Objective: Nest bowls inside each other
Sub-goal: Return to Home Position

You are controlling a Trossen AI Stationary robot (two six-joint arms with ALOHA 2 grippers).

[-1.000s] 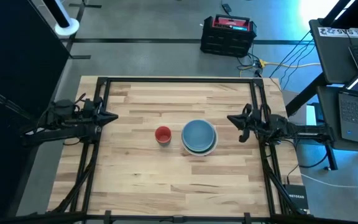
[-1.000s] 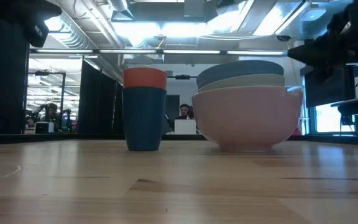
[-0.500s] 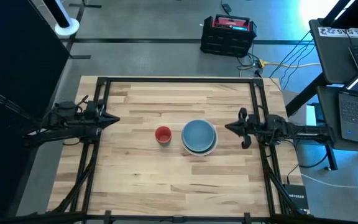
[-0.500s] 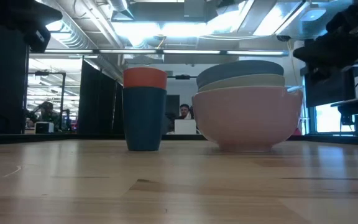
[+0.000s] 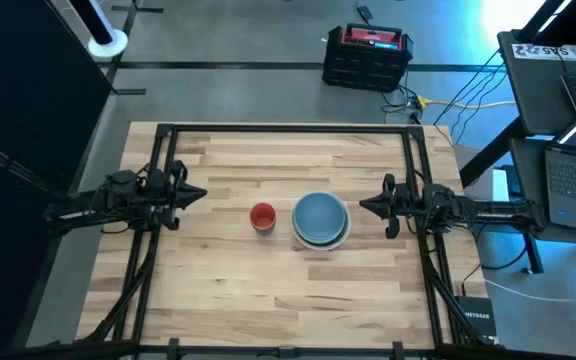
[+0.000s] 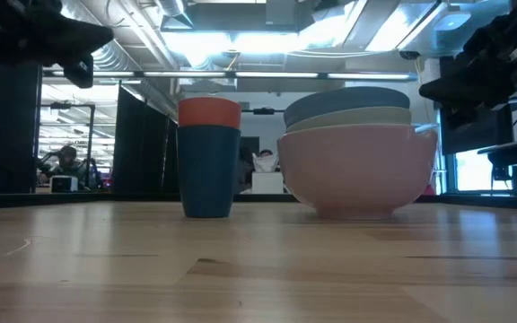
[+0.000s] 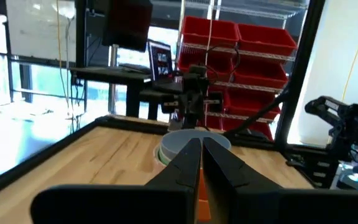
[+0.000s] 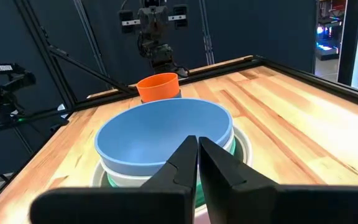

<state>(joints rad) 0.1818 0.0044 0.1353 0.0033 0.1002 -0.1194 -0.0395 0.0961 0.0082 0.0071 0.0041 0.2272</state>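
Several wide bowls stand nested in one stack (image 5: 320, 220) at the table's middle, light blue bowl (image 8: 160, 134) on top, a pink one (image 6: 357, 170) at the bottom resting on the wood. Left of the stack a red cup (image 5: 262, 216) sits inside a navy one (image 6: 209, 175). My left gripper (image 5: 203, 193) hovers shut at the table's left side, pointing level at the bowls. My right gripper (image 5: 362, 205) hovers shut just right of the stack, also level. Neither touches anything.
Black frame rails (image 5: 158, 240) run along the table's left, right and far sides. Bare wood (image 5: 268, 290) lies in front of the bowls. Beyond the table are a black and red case (image 5: 368, 55) on the floor and laptops (image 5: 573, 180) at the right.
My left gripper has come down and moved toward the table's right, nearer the bowls, tipping from a downward slant to level. My right gripper has swung a little toward the near edge and now points straight at the stack. The bowls have not moved.
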